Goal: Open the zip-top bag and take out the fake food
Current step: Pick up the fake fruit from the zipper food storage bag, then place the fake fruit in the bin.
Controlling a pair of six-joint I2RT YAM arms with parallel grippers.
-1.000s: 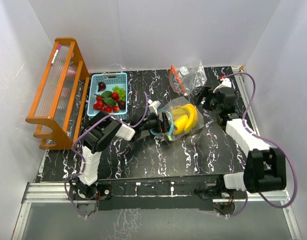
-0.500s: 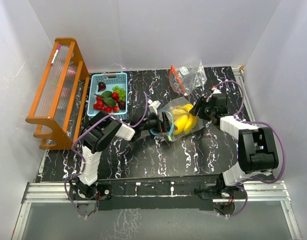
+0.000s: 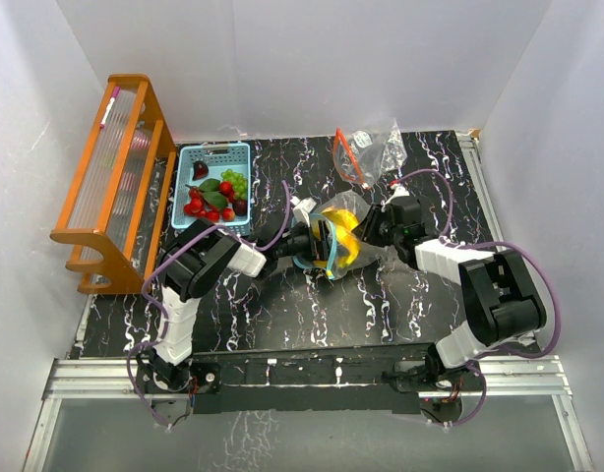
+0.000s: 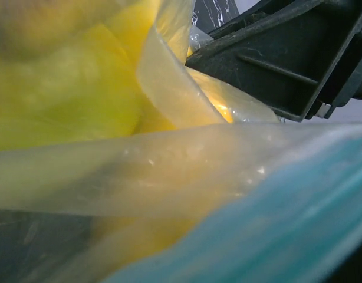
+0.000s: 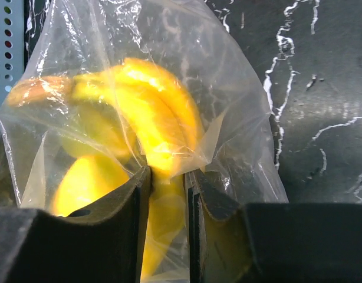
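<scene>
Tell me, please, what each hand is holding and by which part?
The left hand is still open at the zip-top bag's blue zip edge, not gripping it yet; the right hand pinches a banana through the plastic.

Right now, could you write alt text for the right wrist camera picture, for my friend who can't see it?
The right hand pinches a clear zip-top bag between two black fingers, with yellow bananas inside the plastic. Behind it is a black marbled table, and the edge of a light-blue basket shows at upper left.
</scene>
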